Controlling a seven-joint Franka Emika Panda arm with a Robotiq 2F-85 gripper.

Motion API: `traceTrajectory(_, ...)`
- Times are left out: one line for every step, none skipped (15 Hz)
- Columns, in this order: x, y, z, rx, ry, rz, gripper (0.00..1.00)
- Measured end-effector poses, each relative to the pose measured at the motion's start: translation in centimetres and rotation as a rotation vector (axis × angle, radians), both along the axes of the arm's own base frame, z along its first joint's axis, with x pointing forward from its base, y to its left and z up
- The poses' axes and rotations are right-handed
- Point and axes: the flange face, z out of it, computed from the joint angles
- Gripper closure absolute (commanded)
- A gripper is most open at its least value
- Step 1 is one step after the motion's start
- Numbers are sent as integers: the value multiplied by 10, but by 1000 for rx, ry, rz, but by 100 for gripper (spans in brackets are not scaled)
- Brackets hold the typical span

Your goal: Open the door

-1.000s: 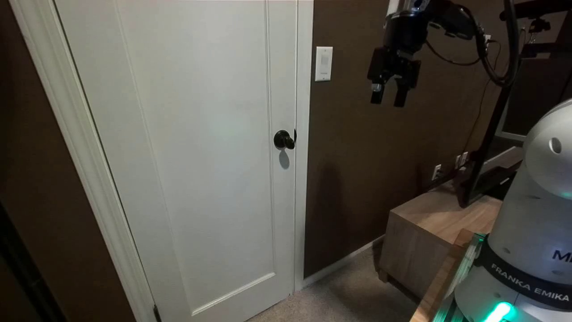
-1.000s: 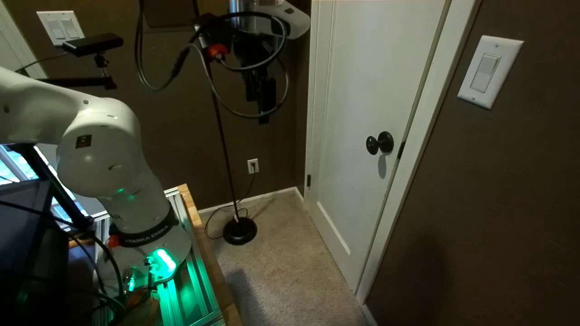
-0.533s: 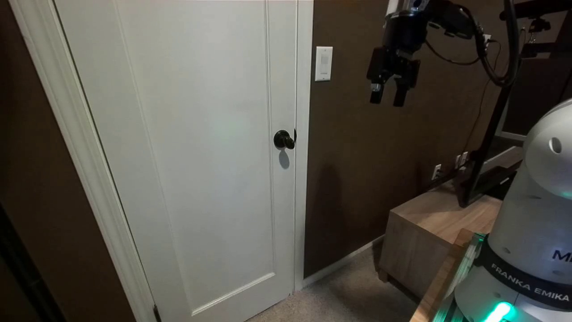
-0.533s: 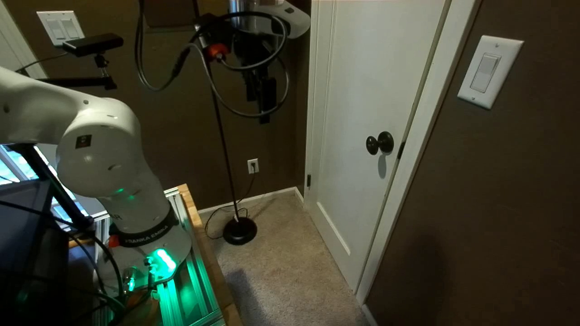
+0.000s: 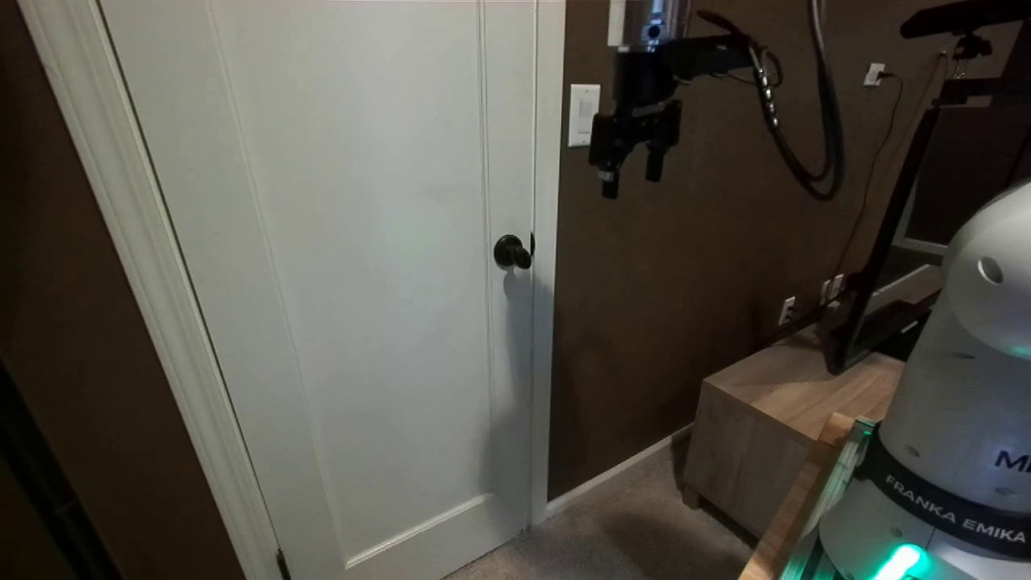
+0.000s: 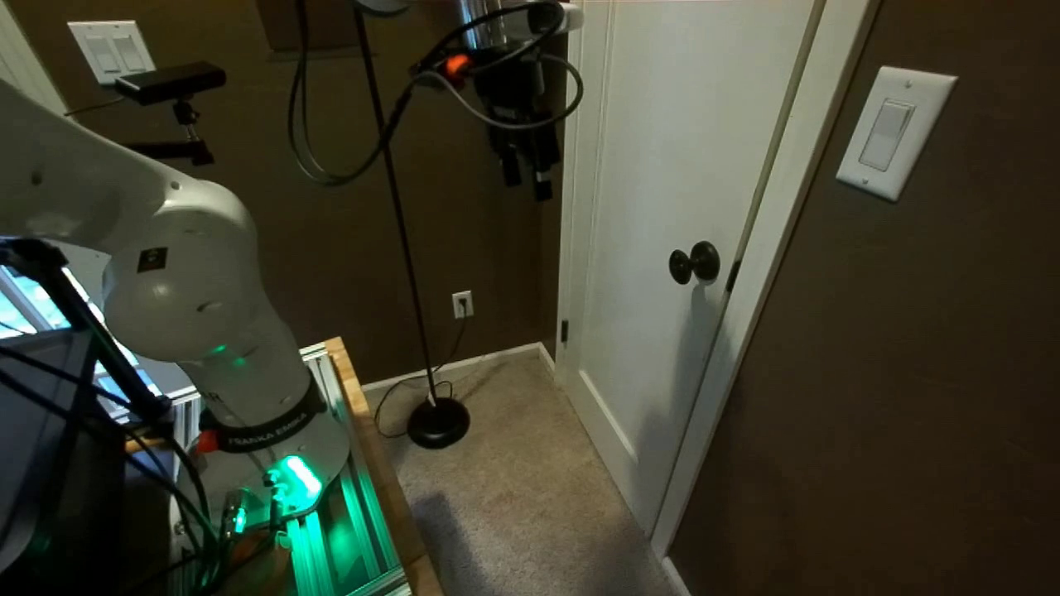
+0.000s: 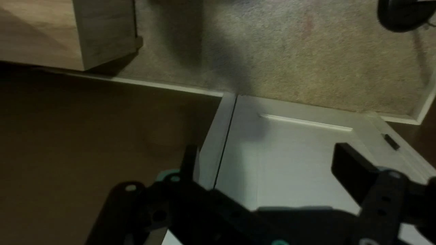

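Jaws parted with nothing between them, the gripper (image 5: pixel 632 180) points downward, higher than the round black knob (image 5: pixel 512 252) and apart from it in both exterior views. The white door (image 5: pixel 387 282) stands shut in its frame (image 5: pixel 549 121), the knob near its latch edge. I take the step in hand to be the approach, with no contact made. Next, the move probably calls for lowering the gripper and bringing it in so the jaws straddle the knob, then a twist and likely a pull (the hinge (image 6: pixel 565 330) showing on this side hints at that). As for containers, only the wooden cabinet (image 5: pixel 749 451) might count; its inside is hidden, so whatever it holds I cannot tell.
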Motion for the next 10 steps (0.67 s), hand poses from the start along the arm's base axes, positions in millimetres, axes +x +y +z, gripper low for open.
traceTrajectory(11,9,-4,-46,-8,7,0)
traceTrajectory(23,15,-8,-92,-19,14,0)
traceTrajectory(34,19,-13,-133,-30,19,0)
traceTrajectory(45,20,-18,-171,-44,22,0)
traceTrajectory(57,20,-23,-207,-58,23,0)
traceTrajectory(67,19,-29,-236,-69,24,0)
traceTrajectory(77,17,-35,-259,-79,26,0)
traceTrajectory(87,17,-41,-273,-85,33,0)
traceTrajectory(97,17,-48,-280,-90,41,0)
traceTrajectory(106,19,-53,-284,-94,52,0)
